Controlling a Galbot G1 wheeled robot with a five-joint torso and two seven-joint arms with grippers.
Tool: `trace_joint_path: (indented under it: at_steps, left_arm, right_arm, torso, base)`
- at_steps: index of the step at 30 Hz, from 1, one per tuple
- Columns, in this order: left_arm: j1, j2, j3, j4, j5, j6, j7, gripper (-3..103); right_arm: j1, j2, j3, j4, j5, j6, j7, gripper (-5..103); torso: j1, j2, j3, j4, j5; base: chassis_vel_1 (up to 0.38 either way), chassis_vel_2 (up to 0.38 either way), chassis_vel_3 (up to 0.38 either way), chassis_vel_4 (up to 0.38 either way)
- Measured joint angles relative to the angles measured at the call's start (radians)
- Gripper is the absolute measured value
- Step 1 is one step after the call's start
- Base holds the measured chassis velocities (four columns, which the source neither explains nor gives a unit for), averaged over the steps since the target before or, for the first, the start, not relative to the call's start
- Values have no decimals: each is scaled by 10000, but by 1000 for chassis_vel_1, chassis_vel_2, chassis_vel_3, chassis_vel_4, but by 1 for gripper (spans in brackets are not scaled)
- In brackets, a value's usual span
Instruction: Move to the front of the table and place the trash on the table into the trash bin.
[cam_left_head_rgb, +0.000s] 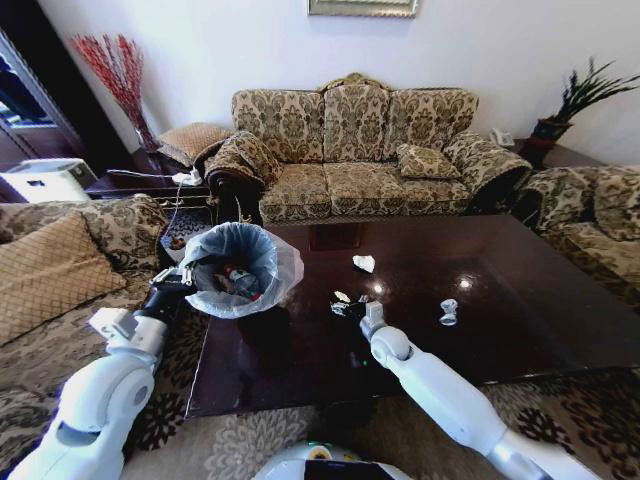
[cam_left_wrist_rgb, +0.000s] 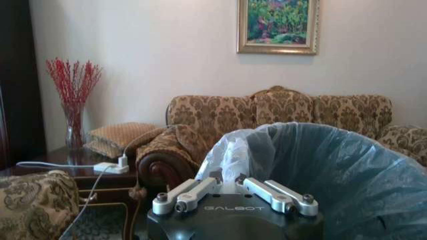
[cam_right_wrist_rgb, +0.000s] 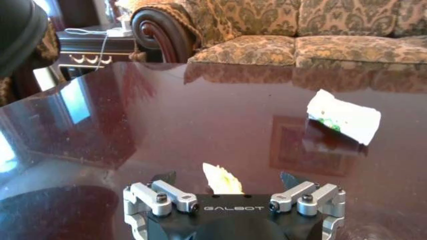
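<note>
While the left gripper (cam_left_wrist_rgb: 230, 186) pinches the bag rim of the round dark plastic-lined bin (cam_left_head_rgb: 240, 268), the right gripper (cam_right_wrist_rgb: 229, 181), jaws spread, straddles a pale crumpled scrap (cam_right_wrist_rgb: 222, 179), seemingly tissue, on the glossy reddish-brown coffee table (cam_left_head_rgb: 520, 270).

Inventory:
- table (cam_left_head_rgb: 520, 300): one, dark glossy wood.
- trash bin (cam_left_head_rgb: 285, 270): one, at its 9 o'clock edge.
- White litter pieces on top, three: crumpled tissue (cam_left_head_rgb: 364, 263), small scrap (cam_left_head_rgb: 342, 296), crushed clear piece (cam_left_head_rgb: 449, 312).

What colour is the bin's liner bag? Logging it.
Translucent pale blue liner bag, clearest in left wrist view.
</note>
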Motion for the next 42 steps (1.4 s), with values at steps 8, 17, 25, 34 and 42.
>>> trace_joint_path:
  at_steps: [8, 17, 25, 34, 42]
  left_arm:
    - [25, -38, 70, -6, -12, 26, 17, 3]
    - [99, -151, 85, -24, -19, 28, 70, 3]
    - [69, -149, 121, -106, -22, 27, 82, 3]
    - [90, -114, 196, -289, -63, 386, 221, 3]
    - [163, -65, 397, -364, -243, 697, 256, 3]
  right_arm:
    - [186, 227, 85, -764, -38, 234, -829, 73]
    - [408, 480, 51, -1208, -142, 361, -965, 40]
    - [316, 294, 17, -956, -249, 353, -912, 13]
    - [1138, -1202, 365, 1822, 951, 149, -535, 0]
    - [4855, -2034, -47, 4862, 3638, -690, 313, 0]
  torso:
    - [-1, 0, -1, 2, 0]
    - [-2, 1, -2, 2, 1]
    - [-1, 0, 0, 2, 4]
    - [0, 0, 0, -2, -1]
    - [2, 0, 0, 7, -2]
  base:
    - [0, 0, 0, 0]
    - [0, 0, 0, 0]
    - [0, 0, 0, 0]
    - [0, 0, 0, 0]
    - [0, 0, 0, 0]
